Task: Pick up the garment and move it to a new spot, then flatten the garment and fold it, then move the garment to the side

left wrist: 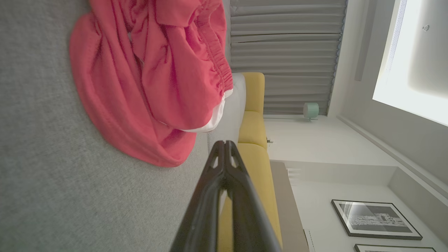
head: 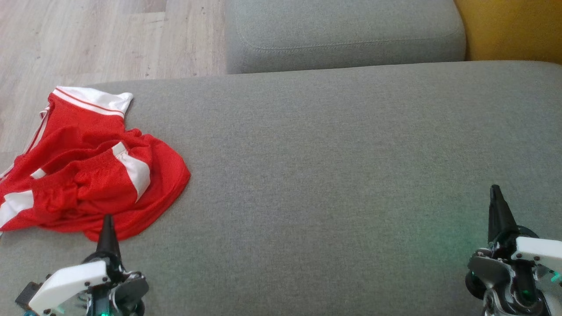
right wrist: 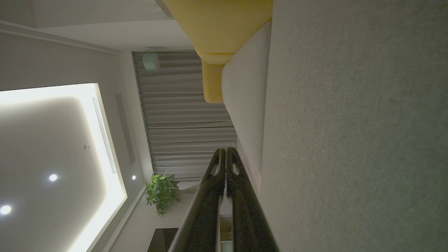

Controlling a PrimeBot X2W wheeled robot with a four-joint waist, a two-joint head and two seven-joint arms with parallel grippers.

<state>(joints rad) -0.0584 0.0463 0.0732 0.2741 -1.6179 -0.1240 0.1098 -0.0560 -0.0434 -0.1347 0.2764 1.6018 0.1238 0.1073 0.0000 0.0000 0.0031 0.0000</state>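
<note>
I have the garment (head: 88, 171) crumpled at the far left of the seat (head: 329, 153), its left side seemingly spilling over the edge toward the floor (head: 88, 39); its long axis runs from the far white band to the near left. My left gripper (head: 107, 218), fingers pressed together, points at the near hem, just short of it; the right gripper (head: 495, 188), likewise closed, sits well apart at the right; bare seat lies between them.
</note>
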